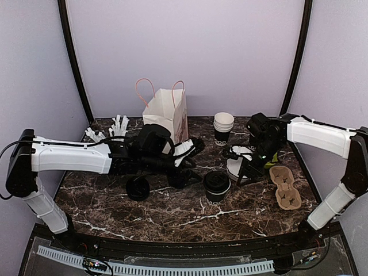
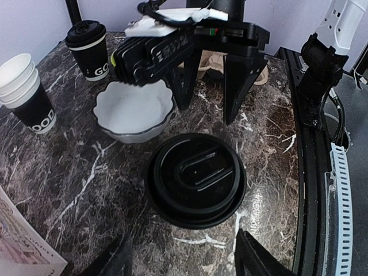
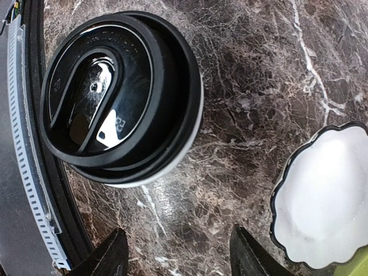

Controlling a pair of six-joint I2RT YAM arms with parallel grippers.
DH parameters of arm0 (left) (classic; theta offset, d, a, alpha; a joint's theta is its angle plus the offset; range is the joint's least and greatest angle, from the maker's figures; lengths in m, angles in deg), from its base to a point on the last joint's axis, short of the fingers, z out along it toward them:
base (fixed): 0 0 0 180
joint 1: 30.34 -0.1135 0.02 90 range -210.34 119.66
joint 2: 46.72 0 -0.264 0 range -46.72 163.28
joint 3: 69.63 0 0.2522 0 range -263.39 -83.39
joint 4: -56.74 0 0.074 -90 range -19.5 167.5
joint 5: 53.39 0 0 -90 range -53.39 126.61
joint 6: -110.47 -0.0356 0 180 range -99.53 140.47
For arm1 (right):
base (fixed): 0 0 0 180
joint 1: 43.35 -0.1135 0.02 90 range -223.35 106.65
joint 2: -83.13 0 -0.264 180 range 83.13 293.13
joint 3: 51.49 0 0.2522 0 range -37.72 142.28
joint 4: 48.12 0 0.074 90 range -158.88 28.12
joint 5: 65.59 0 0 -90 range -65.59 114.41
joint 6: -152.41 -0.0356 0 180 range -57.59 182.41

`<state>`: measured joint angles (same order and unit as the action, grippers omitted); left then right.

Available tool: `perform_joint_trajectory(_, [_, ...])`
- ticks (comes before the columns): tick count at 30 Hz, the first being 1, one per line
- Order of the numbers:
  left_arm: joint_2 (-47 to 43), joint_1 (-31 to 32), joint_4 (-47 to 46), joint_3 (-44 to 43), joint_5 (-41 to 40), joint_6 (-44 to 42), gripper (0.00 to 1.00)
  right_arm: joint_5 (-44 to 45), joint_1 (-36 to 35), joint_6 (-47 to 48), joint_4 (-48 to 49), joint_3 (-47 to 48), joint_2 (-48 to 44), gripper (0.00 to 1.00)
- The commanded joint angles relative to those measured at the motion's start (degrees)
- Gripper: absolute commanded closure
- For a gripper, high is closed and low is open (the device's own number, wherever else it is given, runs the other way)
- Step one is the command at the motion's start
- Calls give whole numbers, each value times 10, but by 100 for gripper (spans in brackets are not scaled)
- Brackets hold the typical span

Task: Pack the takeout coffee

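Note:
One takeout coffee (image 1: 217, 185), a black cup with a black lid, stands mid-table between the two grippers. From above its lid (image 2: 195, 178) lies just ahead of my left gripper (image 2: 181, 260), which is open and empty. The same cup (image 3: 118, 95) sits ahead and to the left of my right gripper (image 3: 181, 259), also open over bare marble. A second lidded black cup (image 2: 89, 49) with white lettering stands farther back. In the top view my left gripper (image 1: 191, 174) is left of the cup and my right gripper (image 1: 244, 172) is to its right.
A white scalloped bowl (image 2: 133, 112) sits under the right gripper. The stack of lidless cups (image 1: 223, 127) stands behind. A white paper bag (image 1: 167, 112) is at the back, a cardboard cup carrier (image 1: 286, 187) at the right, white sticks (image 1: 115, 127) at the back left, a dark round cup (image 1: 138, 188) lid front left.

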<state>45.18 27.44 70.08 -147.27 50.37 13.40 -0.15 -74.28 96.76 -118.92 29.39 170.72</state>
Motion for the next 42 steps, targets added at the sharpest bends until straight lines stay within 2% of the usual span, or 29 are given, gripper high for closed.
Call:
perform_joint_trajectory(1, [20,2,-35,-41,35,-18,36,-43,5,-38,66,-18,-3,41])
perform_joint_trajectory(7, [50,4,-51,-64,74,-11,32,-65,13,-44,87,-21,25,46])
perform_joint_trajectory(12, [69,9,-64,-68,63,-26,29,-77,14,-41,94,-23,53,49])
perform_joint_trajectory(13, [76,9,-62,-72,60,-32,20,-78,15,-40,94,-23,57,49])
perform_joint_trajectory(15, [85,11,-54,-79,58,-39,16,-79,15,-39,98,-27,60,50])
perform_joint_trajectory(23, [111,13,-42,-91,52,-62,16,-85,15,-39,98,-21,73,50])
perform_joint_trajectory(31, [144,15,-38,-115,29,-71,21,-83,15,-38,93,-15,85,50])
perform_joint_trajectory(42, [176,16,-23,-136,21,-89,26,-36,45,-15,35,-16,34,43])
